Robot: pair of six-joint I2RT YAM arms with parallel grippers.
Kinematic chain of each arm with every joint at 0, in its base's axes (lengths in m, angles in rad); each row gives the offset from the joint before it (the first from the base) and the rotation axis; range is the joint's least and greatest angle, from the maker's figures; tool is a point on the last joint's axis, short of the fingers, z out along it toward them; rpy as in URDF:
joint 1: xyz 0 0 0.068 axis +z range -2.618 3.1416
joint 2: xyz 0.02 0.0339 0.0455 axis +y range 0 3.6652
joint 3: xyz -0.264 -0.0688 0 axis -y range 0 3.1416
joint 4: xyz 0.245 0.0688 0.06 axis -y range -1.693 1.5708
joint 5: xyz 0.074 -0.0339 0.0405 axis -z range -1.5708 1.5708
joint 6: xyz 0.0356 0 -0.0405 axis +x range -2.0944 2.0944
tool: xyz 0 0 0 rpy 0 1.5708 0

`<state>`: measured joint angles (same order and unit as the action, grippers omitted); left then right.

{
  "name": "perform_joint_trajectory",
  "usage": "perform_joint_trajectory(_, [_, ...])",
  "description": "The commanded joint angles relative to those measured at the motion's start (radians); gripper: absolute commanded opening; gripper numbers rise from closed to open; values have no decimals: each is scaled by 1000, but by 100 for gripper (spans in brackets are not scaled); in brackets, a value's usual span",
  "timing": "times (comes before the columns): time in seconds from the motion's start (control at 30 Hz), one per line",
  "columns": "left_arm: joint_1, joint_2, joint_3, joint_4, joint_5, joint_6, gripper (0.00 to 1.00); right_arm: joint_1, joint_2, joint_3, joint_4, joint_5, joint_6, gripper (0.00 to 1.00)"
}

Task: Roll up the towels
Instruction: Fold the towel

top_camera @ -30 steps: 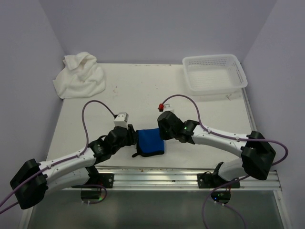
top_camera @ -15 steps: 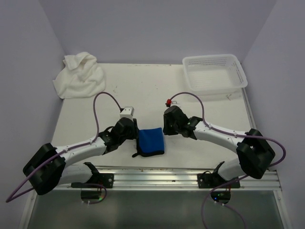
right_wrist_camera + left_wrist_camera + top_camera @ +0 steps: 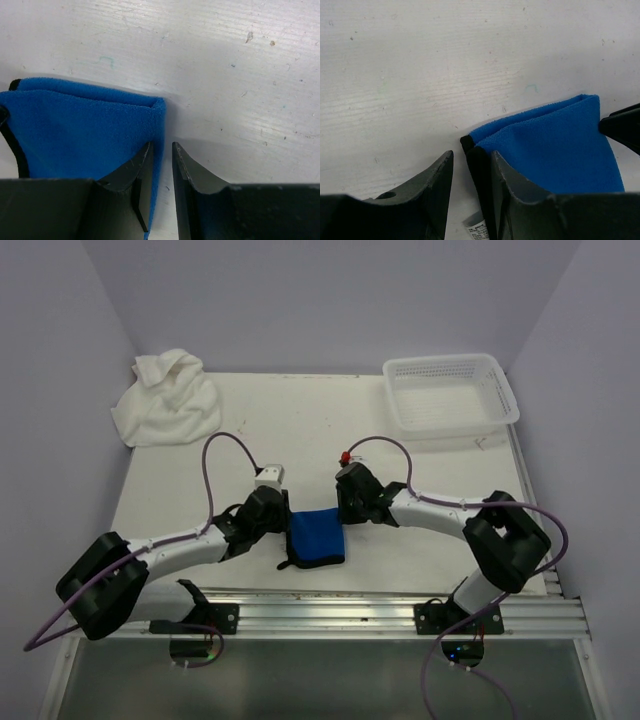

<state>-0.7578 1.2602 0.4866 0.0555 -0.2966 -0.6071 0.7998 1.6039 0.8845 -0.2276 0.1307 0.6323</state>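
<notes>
The small blue towel (image 3: 316,536) lies folded on the table near the front edge. My left gripper (image 3: 281,527) is at its left edge. In the left wrist view the gripper (image 3: 471,155) is narrowly open, its fingers either side of the towel's black hem (image 3: 479,185) with a white tag below. My right gripper (image 3: 345,518) is at the towel's right edge. In the right wrist view it (image 3: 162,146) is narrowly open, one finger over the blue towel (image 3: 80,130), the other on bare table. The large white towel (image 3: 166,400) lies bunched at the far left corner.
A white perforated basket (image 3: 452,392) stands at the far right corner. The table's front rail (image 3: 330,605) runs just in front of the blue towel. Purple cables loop above both wrists.
Both grippers have stayed at the blue towel's side edges. The right arm's elbow has drawn in to the left, and the left arm's elbow has drawn in to the right. The towel has not moved.
</notes>
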Motion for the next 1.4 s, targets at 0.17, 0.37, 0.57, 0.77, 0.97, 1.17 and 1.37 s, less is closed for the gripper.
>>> perform_joint_trajectory(0.17, [9,50,-29,101,-41,20,39,-8,11,34,25,-20,-2,25])
perform_joint_trajectory(0.37, [9,71,-48,109,-45,4,38,-8,-70,47,-24,-25,-8,26])
perform_joint_trajectory(0.57, [9,73,-62,119,-35,-6,38,-8,-194,7,-62,-26,24,36])
perform_joint_trajectory(0.77, [9,71,-62,126,-23,-11,38,-7,-288,-120,-12,-126,105,45])
perform_joint_trajectory(0.97, [9,59,-56,119,-19,-10,38,12,-334,-240,59,-189,202,48])
perform_joint_trajectory(1.17, [9,50,-54,110,-22,-10,38,19,-325,-329,180,-258,290,49])
perform_joint_trajectory(1.37, [9,45,-59,110,-19,-14,38,26,-302,-377,281,-299,356,50])
